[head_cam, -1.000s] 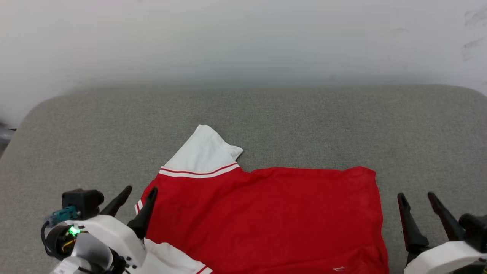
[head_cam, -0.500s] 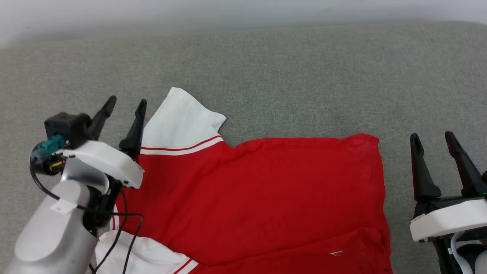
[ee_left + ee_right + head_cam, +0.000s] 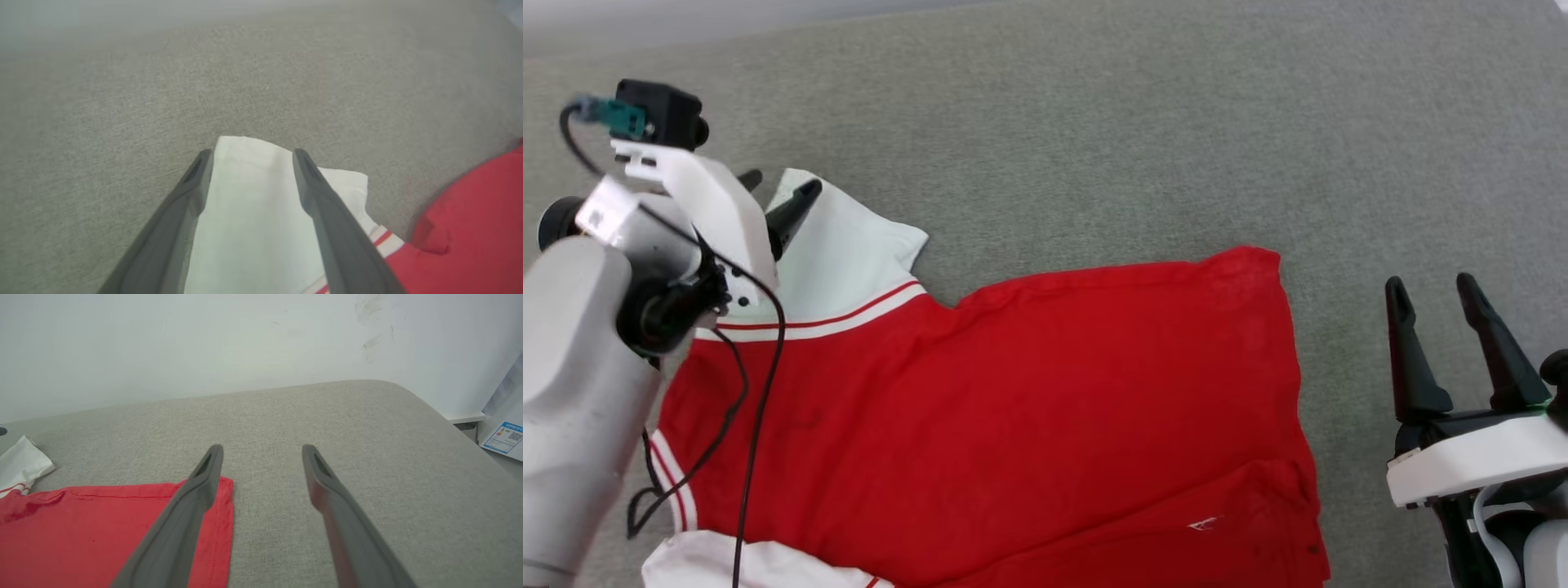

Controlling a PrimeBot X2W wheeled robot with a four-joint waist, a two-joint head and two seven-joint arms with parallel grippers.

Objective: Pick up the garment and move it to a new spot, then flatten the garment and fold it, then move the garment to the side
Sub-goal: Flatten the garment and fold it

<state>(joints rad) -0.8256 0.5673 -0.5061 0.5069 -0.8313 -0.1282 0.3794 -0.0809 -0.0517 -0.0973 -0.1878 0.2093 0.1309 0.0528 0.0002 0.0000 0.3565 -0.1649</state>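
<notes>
Grey woven upholstery [image 3: 1094, 122] spreads across the head view, with a thin strip of pale wall [image 3: 727, 16] along the top left. We see the red jersey [image 3: 1013, 392] lying spread on it, reaching from the lower left to right of centre. One white flap [image 3: 849, 253] with red-striped trim is turned out at the jersey's upper left corner. Our left claw [image 3: 780, 184] stands over that flap, its two dark fingers apart with nothing pinched between them. A black cable [image 3: 760, 367] hangs from that wrist across the red cloth. Our right claw [image 3: 1431, 284] sits at the lower right, near the jersey's right edge but apart from it, fingers spread and empty.

From the left wrist view, we look along the two fingers, which straddle the white flap. White cloth lies in the gap between them, and its far edge reaches just beyond the fingertips. Whether the tips touch the cloth we cannot tell. Red cloth shows at the right edge.

From the right wrist view, the fingers stand wide apart over the upholstery. The jersey's corner shows behind the finger on that picture's left, while the other finger is over bare grey fabric. Beyond rises the white wall with a few dark scuffs [image 3: 365, 306], and a printed label [image 3: 504, 437] shows at the far right.
</notes>
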